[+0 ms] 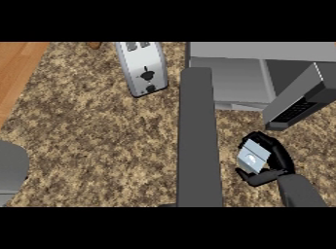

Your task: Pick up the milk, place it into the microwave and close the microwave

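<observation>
The milk is a small pale blue-grey carton with a white mark, tilted and held just above the speckled counter. My right hand is shut on it, black fingers curled round its far and right sides and the thumb below. The grey microwave stands at the back right. Its door hangs open towards me, and the door's lower end lies just beyond the milk. A long grey forearm runs up the middle to the microwave's left front corner. No left hand shows at its end.
A silver toaster lies at the back, left of the microwave. A grey rounded shape sits at the left edge. Wood surface borders the counter on the far left.
</observation>
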